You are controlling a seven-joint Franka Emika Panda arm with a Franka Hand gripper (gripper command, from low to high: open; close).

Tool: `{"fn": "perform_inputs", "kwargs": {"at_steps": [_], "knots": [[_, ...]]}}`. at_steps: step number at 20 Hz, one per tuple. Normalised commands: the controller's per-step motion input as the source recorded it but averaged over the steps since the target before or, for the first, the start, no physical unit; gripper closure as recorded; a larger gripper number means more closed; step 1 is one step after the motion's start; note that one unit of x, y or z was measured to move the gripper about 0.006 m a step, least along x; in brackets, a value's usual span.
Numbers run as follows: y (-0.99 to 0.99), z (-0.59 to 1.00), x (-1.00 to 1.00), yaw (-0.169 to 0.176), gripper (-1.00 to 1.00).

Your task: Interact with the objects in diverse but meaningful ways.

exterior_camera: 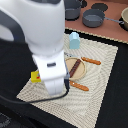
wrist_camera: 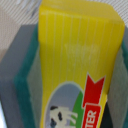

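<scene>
One yellow packet (wrist_camera: pixel 80 60), finely ribbed, with a red banner in white lettering and a cow-like printed emblem, fills the wrist view, clamped between the gripper's (wrist_camera: pixel 75 65) green-padded fingers (wrist_camera: pixel 29 75). In the exterior view it (exterior_camera: pixel 35 76) peeks out beside the arm over the patterned mat (exterior_camera: pixel 100 75), apparently lifted. Pale-blue block (exterior_camera: pixel 74 40) stands behind the tan plate (exterior_camera: pixel 75 67).

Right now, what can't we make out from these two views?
- Claw: exterior view, hidden behind the arm's own white body; only a corner of the yellow packet shows.
- Packet print: wrist view, the yellow packet fills the frame, its white lettering cut off by the edge and blurred.
- Plate: exterior view, partly covered by the arm.
- Small white piece: not found in either view.
- Pots: exterior view, cropped, blurred.
</scene>
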Motion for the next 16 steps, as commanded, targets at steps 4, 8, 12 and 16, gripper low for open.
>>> {"fn": "perform_inputs", "kwargs": {"at_steps": [4,8,12,16], "knots": [[0.64,-0.15,-0.83,0.0,1.0],[0.7,-0.28,-0.8,0.0,1.0],[0.69,-0.33,-0.8,0.0,1.0],[0.45,-0.41,-0.51,-0.011,1.0]]}}
